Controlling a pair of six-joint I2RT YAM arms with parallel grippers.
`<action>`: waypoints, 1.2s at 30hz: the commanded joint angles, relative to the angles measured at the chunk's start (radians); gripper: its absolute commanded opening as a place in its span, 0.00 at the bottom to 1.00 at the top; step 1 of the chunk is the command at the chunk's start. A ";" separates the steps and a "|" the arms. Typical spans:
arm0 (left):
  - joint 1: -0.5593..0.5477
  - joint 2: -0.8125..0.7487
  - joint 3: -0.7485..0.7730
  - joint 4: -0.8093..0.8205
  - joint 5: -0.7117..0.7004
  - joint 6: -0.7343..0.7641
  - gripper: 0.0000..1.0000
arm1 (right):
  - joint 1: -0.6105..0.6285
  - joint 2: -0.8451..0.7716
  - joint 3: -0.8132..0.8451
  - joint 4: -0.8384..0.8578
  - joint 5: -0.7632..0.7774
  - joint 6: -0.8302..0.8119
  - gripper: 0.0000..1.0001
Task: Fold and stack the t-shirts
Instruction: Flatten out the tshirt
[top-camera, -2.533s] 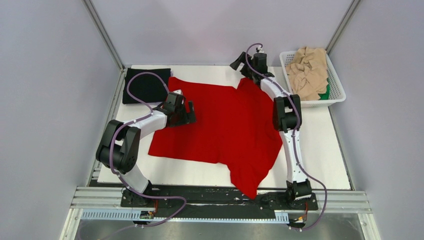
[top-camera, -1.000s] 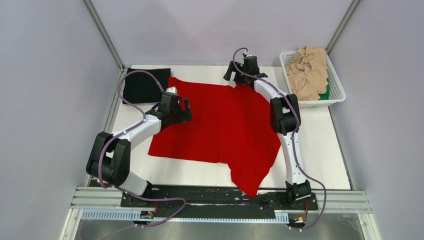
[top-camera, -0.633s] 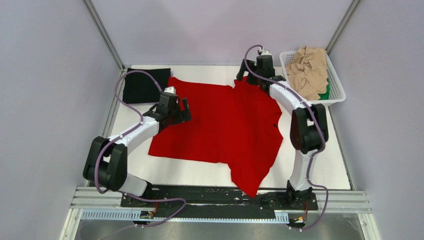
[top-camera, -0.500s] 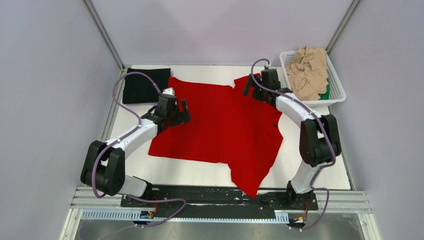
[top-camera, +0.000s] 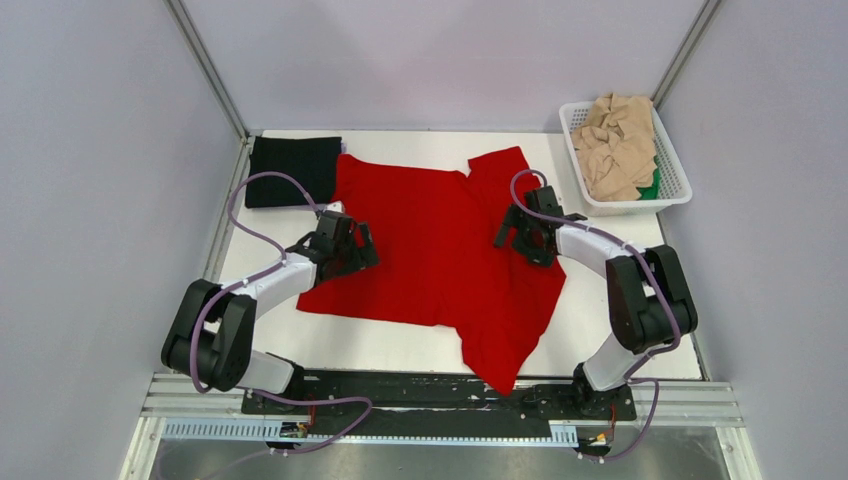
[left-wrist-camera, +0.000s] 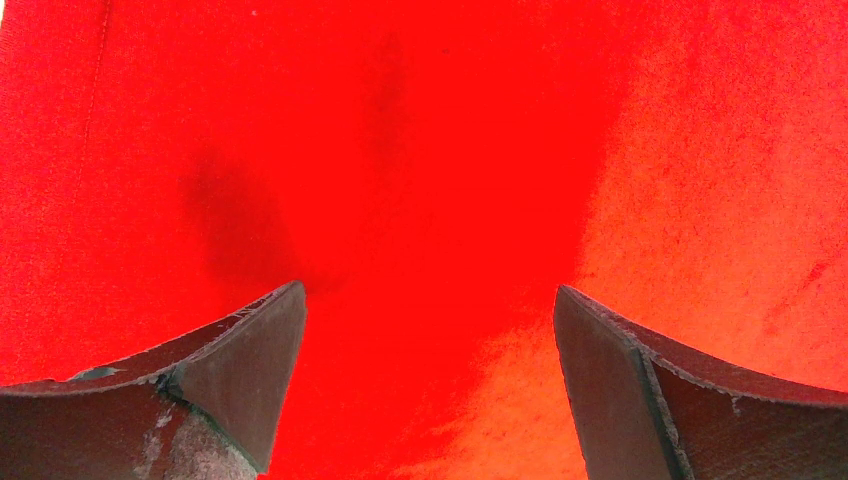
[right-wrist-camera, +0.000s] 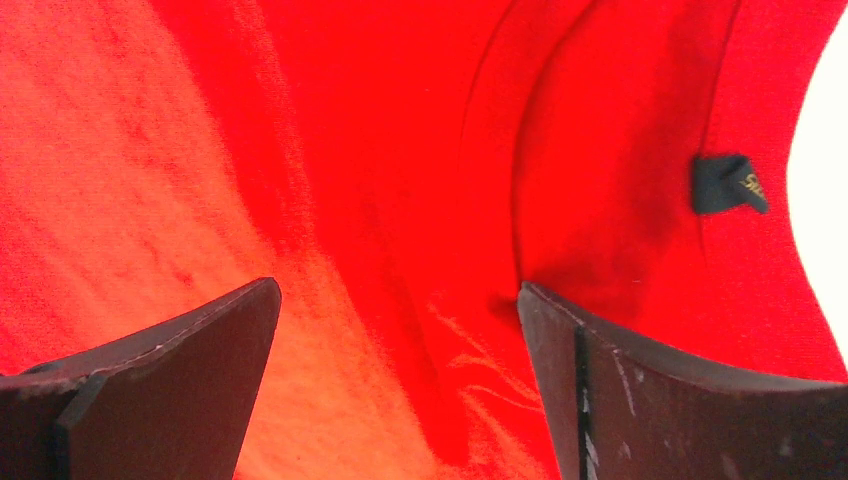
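Note:
A bright red t-shirt (top-camera: 440, 250) lies spread flat over the middle of the white table, one sleeve pointing to the far right and another to the near edge. My left gripper (top-camera: 345, 247) hovers low over its left part, open, with only red cloth (left-wrist-camera: 430, 200) between the fingers. My right gripper (top-camera: 520, 232) stands open over the shirt's right side near the collar seam (right-wrist-camera: 520, 180) and a small dark label (right-wrist-camera: 728, 184). A folded black t-shirt (top-camera: 290, 172) lies at the far left corner. Crumpled beige t-shirts (top-camera: 618, 145) and a bit of a green one (top-camera: 652, 186) fill the basket.
The white lattice basket (top-camera: 682, 172) stands at the far right corner of the table. Bare white table (top-camera: 620, 310) shows to the right of the red shirt and along the near edge (top-camera: 380, 350). Grey walls and metal posts enclose the table.
My right gripper has drawn back from the far sleeve toward the shirt's right middle, leaving that sleeve laid flat. My left gripper slid slightly nearer along the left side.

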 joint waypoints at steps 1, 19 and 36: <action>0.028 0.042 -0.003 0.073 0.002 -0.050 1.00 | -0.014 0.114 0.050 -0.066 0.085 0.017 1.00; 0.037 0.151 0.126 -0.010 0.055 -0.060 1.00 | -0.107 0.348 0.422 -0.209 0.215 -0.043 1.00; -0.003 -0.531 -0.030 -0.611 -0.262 -0.296 1.00 | -0.061 -0.490 -0.133 -0.049 0.169 0.047 1.00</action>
